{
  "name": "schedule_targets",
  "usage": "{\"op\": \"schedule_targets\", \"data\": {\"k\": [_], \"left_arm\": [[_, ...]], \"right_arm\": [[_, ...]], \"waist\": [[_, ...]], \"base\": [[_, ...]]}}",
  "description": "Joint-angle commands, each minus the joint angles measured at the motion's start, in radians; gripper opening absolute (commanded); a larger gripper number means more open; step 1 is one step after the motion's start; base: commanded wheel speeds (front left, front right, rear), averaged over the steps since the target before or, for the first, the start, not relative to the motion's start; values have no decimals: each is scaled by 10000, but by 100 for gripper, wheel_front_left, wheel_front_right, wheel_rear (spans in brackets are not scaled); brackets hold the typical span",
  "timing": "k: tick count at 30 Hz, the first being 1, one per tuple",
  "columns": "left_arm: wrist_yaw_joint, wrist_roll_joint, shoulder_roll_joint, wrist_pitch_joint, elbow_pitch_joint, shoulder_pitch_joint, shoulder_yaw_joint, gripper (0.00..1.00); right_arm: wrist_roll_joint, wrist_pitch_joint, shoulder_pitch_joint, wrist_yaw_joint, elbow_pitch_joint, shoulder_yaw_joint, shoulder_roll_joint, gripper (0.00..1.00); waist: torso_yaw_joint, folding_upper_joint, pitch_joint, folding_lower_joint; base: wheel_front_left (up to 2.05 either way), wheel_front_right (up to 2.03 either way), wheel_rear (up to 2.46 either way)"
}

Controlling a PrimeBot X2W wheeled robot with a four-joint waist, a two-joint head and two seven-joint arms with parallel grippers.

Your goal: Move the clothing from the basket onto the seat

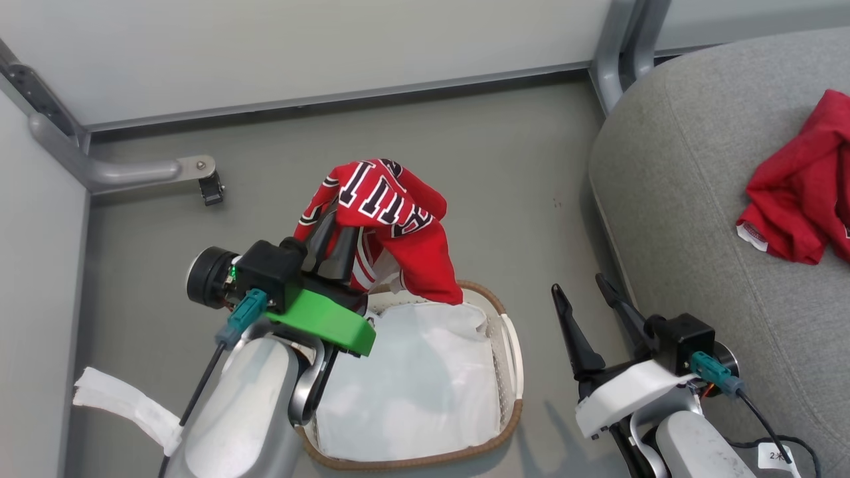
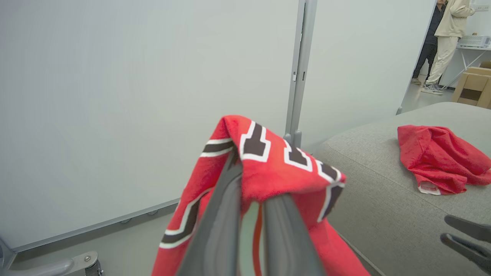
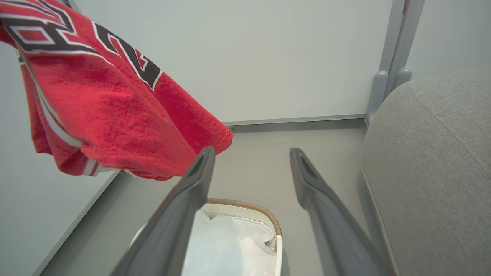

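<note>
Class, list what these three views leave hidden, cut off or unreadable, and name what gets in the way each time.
- Head view: the lifted garment is folded, so its lettering cannot be read whole.
- Head and left wrist views: that cloth covers the fingertips of the left gripper.
- Head view: the right edge cuts off the second garment on the seat.
- Head view: the left forearm hides the left rim of the basket.

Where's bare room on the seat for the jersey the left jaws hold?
Free: the seat, wide and bare from its rounded edge to the red garment lying on it, and down toward the right gripper. Crowded: around that garment.
</note>
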Motion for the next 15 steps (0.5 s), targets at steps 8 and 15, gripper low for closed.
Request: {"op": "schedule_targets", "data": {"k": [8, 15], "left_arm": [[-40, -35, -52, -9, -861, 181, -96, 0], [-40, -110, -127, -11, -1359, 302, -66, 0]], "right_arm": [[-24, -18, 391, -11, 84, 18, -47, 100], [-98, -18, 318, -11, -42, 123, -45, 100]], "waist": [[115, 0, -595, 0], [136, 0, -643, 0]], "base": [[0, 0, 0], [0, 0, 0]]}}
